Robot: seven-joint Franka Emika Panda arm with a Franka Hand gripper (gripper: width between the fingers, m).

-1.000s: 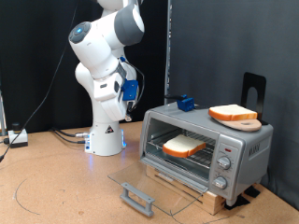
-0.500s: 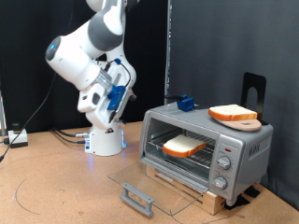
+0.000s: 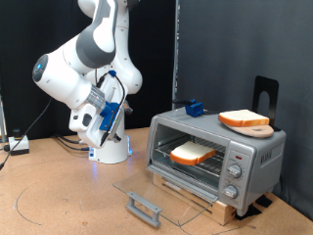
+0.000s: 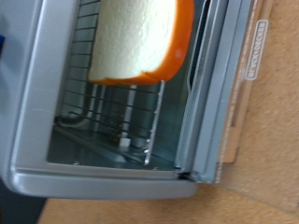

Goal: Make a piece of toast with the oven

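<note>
We see square tan bread slice (image 3: 195, 153) on rack in silver oven (image 3: 217, 154), glass door (image 3: 161, 196) down on brown worktop (image 3: 59, 196), dark curtain behind; hand is empty, can't tell if open.

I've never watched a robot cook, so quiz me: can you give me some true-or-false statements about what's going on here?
1. The oven door is shut. False: the glass door lies folded down, open.
2. A piece of toast sits on the rack inside the oven. True.
3. A second slice lies on a round wooden board on top of the oven. True.
4. The gripper is holding a bread slice. False: the gripper is empty, though whether it is open cannot be made out in either view, and both slices lie clear of the arm.
</note>
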